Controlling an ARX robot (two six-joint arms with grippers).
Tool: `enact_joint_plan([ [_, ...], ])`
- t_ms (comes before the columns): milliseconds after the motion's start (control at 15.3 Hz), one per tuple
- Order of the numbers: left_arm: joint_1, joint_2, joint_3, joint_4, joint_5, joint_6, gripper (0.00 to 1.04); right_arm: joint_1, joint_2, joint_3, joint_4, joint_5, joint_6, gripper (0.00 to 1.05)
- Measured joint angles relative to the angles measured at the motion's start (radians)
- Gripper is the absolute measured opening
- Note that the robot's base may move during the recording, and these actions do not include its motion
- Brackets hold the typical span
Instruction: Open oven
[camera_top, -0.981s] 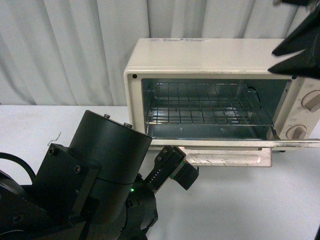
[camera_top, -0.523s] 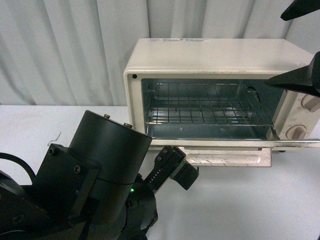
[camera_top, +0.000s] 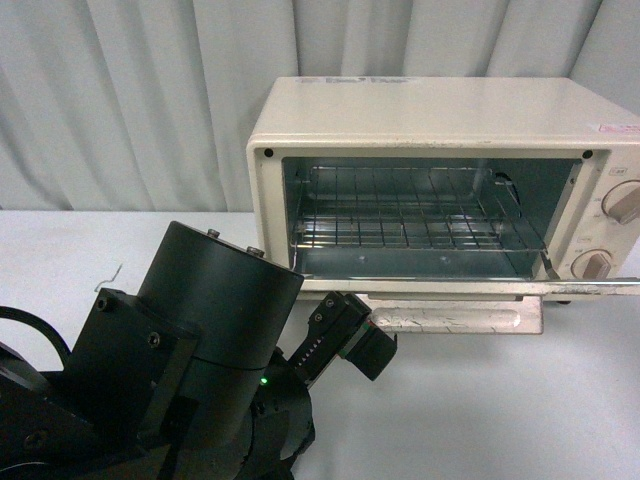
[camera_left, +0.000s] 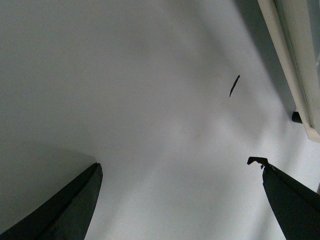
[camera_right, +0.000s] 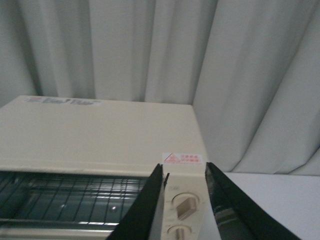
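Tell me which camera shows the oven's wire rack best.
The front view: the whole wire rack shows inside the open oven. The right wrist view catches only part of it; the left wrist view shows just the oven's edge, no rack.

The oven (camera_top: 440, 110), a small cream-white box, stands upright just in front of the curtain (camera_top: 150, 100), its front facing away from the curtain. Its door (camera_top: 470, 290) is dropped down and lies about level, out from the lower edge of the opening. Inside, a wire rack (camera_top: 410, 215) sits level in the shiny metal chamber. Two beige knobs (camera_top: 622, 202) sit one above the other beside the opening
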Motion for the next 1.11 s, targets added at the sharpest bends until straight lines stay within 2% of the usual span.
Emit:
enact_joint_plan([
  [131,0.0,0.0,0.0,0.0,0.002,0.0,0.98,-0.033,-0.061,-0.09,0.005,-0.027,0.045,0.05],
  [196,0.0,0.0,0.0,0.0,0.0,0.0,0.98,-0.045,-0.084,-0.116,0.005,-0.032,0.052,0.02],
  [588,0.0,0.0,0.0,0.0,0.0,0.0,0.98,-0.109,-0.274,-0.256,-0.043,-0.098,0.068,0.02],
  [654,0.0,0.0,0.0,0.0,0.0,0.0,0.98,-0.173,-0.424,-0.317,-0.129,-0.166,0.069,0.02],
  [719,0.0,0.0,0.0,0.0,0.0,0.0,0.98,-0.173,-0.529,-0.376,-0.14,-0.165,0.07,0.02],
  [785,0.0,0.0,0.0,0.0,0.0,0.0,0.98,-0.173,-0.59,-0.387,-0.226,-0.165,0.071,0.02],
  [1111,0.0,0.0,0.0,0.0,0.0,0.0,0.98,-0.173,-0.752,-0.387,-0.374,-0.165,0.071,0.02],
])
